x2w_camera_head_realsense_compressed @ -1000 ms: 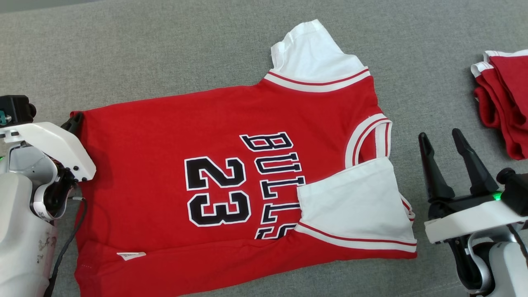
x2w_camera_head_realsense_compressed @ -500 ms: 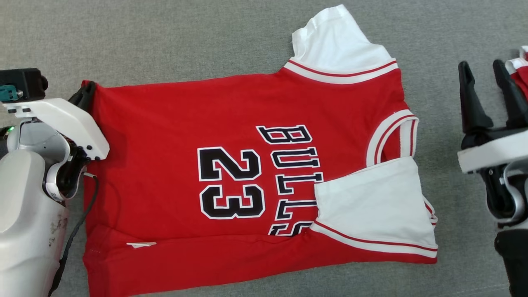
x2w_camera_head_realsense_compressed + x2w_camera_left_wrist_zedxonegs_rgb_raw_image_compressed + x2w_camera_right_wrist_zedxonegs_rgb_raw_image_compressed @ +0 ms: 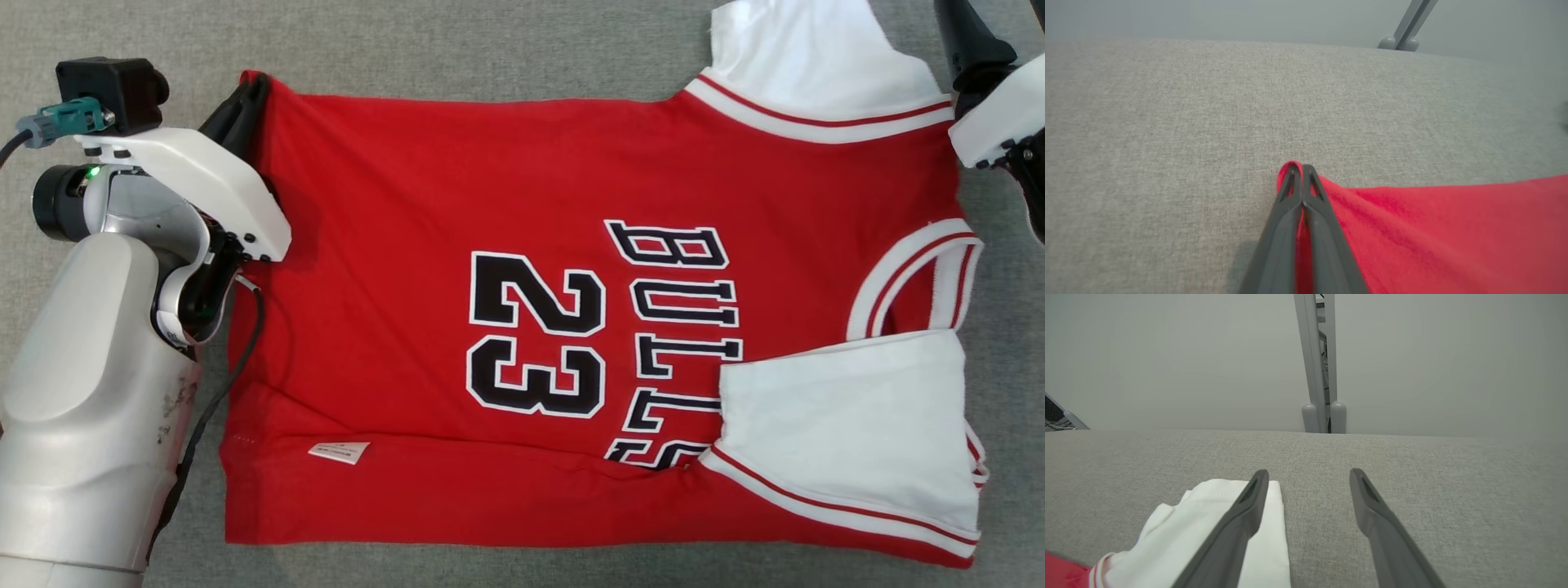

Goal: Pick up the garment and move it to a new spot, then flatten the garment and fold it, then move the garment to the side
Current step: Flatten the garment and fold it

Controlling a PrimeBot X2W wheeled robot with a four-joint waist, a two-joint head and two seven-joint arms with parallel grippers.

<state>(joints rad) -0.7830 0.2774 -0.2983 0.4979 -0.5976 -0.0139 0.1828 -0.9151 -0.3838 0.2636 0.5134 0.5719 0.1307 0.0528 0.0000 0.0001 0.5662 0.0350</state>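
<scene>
- One garment [image 3: 457, 163], a red jersey with white sleeves, lies spread face up across the gray fabric surface [image 3: 490, 41], hem end toward the robot's left, neck end toward its right.
- Its upper sleeve [image 3: 808, 57] is cut off by the top edge of the head view. The lower sleeve [image 3: 849, 408] is folded in over the front and hides part of the last letter of the black lettering [image 3: 678, 327].
- A strip along the near edge is turned up over the front, with a small white tag [image 3: 339, 451] on it. The print on the tag is too small to read.
- The left gripper [image 3: 249, 90] is pinched tight on the far hem corner. In its wrist view the fingers [image 3: 1301, 171] meet with red cloth [image 3: 1433, 228] squeezed between them, the corner raised a little off the surface.
- The left forearm [image 3: 90, 408] covers the surface beside the hem, and its cable [image 3: 220, 384] lies on the cloth's edge.
- The right gripper [image 3: 971, 41] sits at the head view's top right, its fingertips cut off there. In its wrist view the jaws [image 3: 1309, 473] stand wide apart and hold nothing, one finger over the white sleeve [image 3: 1208, 514]. Whether it touches the cloth cannot be told.
- A gray post [image 3: 1318, 375] rises beyond the surface's far edge.
</scene>
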